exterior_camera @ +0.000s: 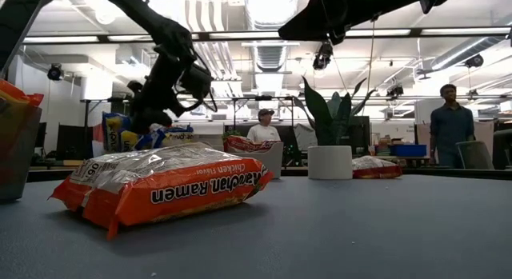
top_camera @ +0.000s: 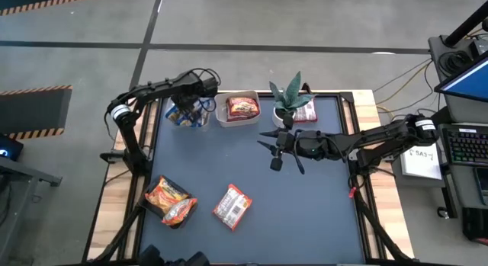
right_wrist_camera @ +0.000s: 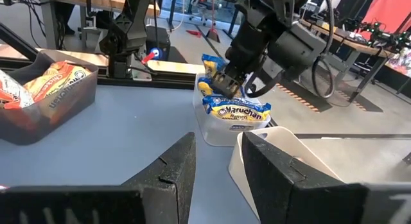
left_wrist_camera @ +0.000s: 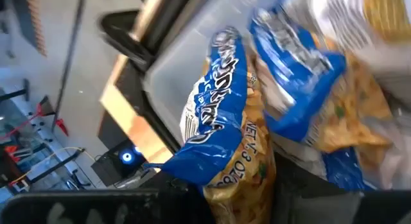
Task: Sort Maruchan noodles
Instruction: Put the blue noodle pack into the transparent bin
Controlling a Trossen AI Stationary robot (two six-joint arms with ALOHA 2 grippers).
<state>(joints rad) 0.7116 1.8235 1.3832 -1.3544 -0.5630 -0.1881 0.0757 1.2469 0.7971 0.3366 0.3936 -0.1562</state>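
My left gripper (top_camera: 200, 98) hangs over the far-left clear tub (top_camera: 174, 121) and is shut on a blue-yellow Maruchan packet (left_wrist_camera: 218, 121). More blue-yellow packets (right_wrist_camera: 236, 112) lie in that tub. The middle tub (top_camera: 226, 117) holds dark red-and-white packets (top_camera: 242, 106). My right gripper (top_camera: 271, 149) hovers open above the table's middle, touching nothing. Two orange packets (top_camera: 169, 199) sit in a dark tub and one red-and-white packet (top_camera: 231, 206) lies flat on the near part of the grey pad. Another red packet (top_camera: 306, 112) lies behind the plant. My left gripper pinches the blue-yellow packet between its two fingers, coming from above and pointing down into the tub. The packet's end (left_wrist_camera: 234, 185) runs back between the fingers, and its other end reaches down among the packets in the tub. The exact place of contact is hidden by the packet.
A potted plant (top_camera: 289, 98) in a white pot stands at the far middle, just beyond my right gripper. The grey pad's centre (top_camera: 305, 197) and near right lie bare. Wooden table edges (top_camera: 114, 197) frame the pad. People stand in the room beyond (exterior_camera: 452, 119).
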